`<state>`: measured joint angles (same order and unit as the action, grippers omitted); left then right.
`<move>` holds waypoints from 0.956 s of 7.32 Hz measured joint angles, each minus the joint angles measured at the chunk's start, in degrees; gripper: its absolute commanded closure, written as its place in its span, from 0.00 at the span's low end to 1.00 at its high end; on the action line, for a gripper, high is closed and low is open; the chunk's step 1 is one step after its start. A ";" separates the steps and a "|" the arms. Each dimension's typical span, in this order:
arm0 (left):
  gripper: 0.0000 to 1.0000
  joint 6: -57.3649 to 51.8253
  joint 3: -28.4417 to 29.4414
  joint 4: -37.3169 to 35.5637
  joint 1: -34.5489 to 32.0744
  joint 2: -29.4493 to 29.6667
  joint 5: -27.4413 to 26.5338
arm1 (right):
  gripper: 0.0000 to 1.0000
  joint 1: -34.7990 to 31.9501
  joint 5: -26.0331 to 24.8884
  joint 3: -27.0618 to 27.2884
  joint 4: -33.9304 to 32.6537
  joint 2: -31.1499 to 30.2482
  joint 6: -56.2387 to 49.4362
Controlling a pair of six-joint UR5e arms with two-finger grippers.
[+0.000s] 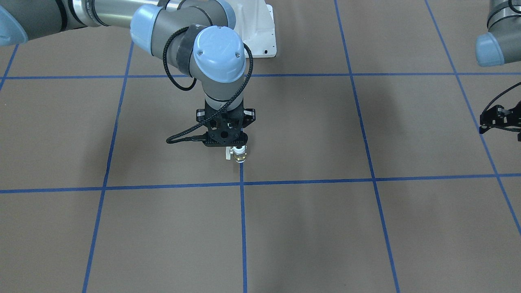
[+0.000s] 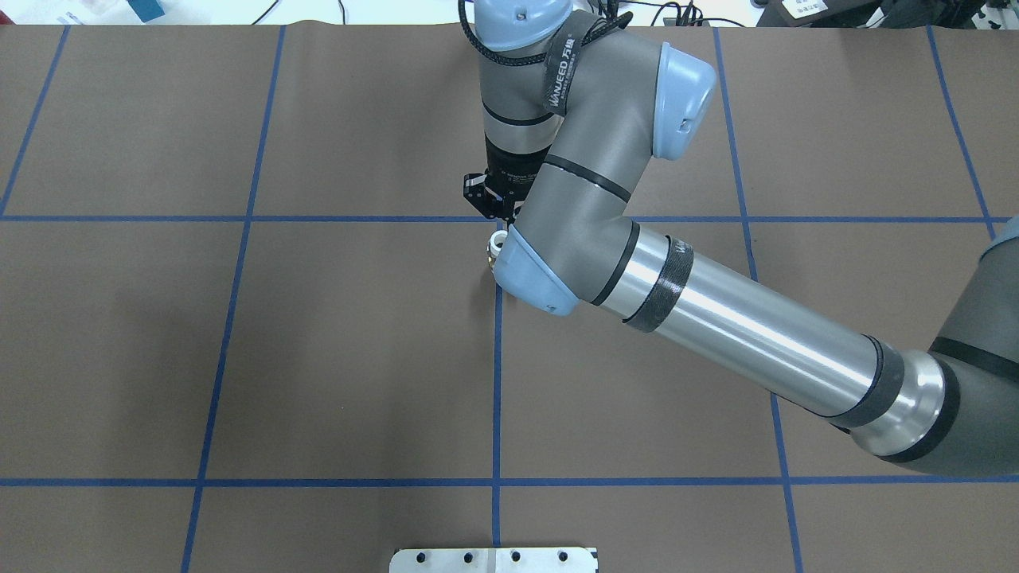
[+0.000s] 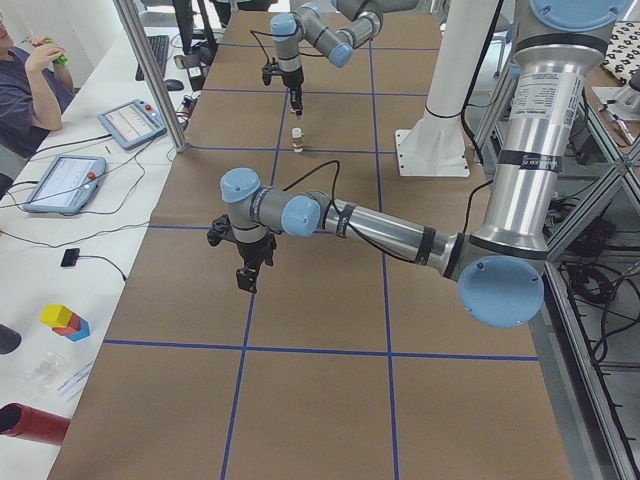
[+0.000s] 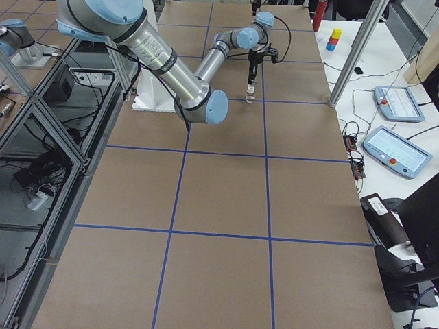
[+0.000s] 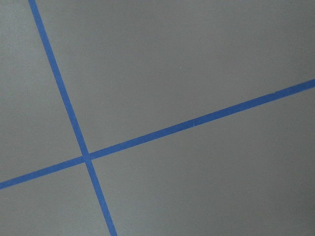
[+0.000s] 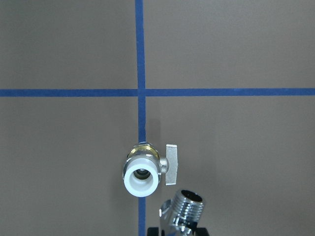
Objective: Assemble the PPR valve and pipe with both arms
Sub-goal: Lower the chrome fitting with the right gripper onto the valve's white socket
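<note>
The PPR valve stands upright on the brown table on a blue tape line, white socket end up and its white handle to the side. It also shows in the front view. My right gripper hangs just above and beside the valve, shut on the shiny silver pipe, whose threaded open end tilts near the valve's socket without touching it. In the overhead view my right forearm hides most of the valve. My left gripper hovers far off over bare table; I cannot tell if it is open.
The white bolted pedestal base stands behind the right arm. Blue tape lines grid the table. An operator, tablets and a metal post are along the table's far side.
</note>
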<state>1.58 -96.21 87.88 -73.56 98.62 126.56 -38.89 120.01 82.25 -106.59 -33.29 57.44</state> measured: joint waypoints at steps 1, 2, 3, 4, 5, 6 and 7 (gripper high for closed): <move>0.00 0.00 -0.02 0.01 0.00 0.04 0.00 | 1.00 0.23 -0.28 -1.18 1.24 0.29 -0.03; 0.00 0.00 -0.03 0.01 0.00 0.07 0.00 | 1.00 0.42 -0.40 -2.04 1.99 0.64 -0.03; 0.00 0.00 -0.03 0.01 0.00 0.07 0.00 | 1.00 0.56 -0.45 -2.45 2.42 0.83 0.01; 0.00 0.05 -0.03 -0.01 0.00 0.08 0.00 | 1.00 0.64 -0.49 -2.69 2.89 0.90 0.03; 0.00 0.17 0.00 -0.04 -0.02 0.08 0.00 | 1.00 0.69 -0.54 -2.97 3.47 0.93 0.06; 0.00 0.23 0.08 -0.06 -0.06 0.07 0.00 | 1.00 0.78 -0.56 -3.20 3.85 0.94 0.08; 0.00 0.25 0.11 -0.07 -0.07 0.03 0.00 | 1.00 0.88 -0.56 -3.39 4.04 0.94 0.07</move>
<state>1.83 -96.10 87.81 -73.63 98.65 126.56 -38.01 119.45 78.86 -102.55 -32.35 57.50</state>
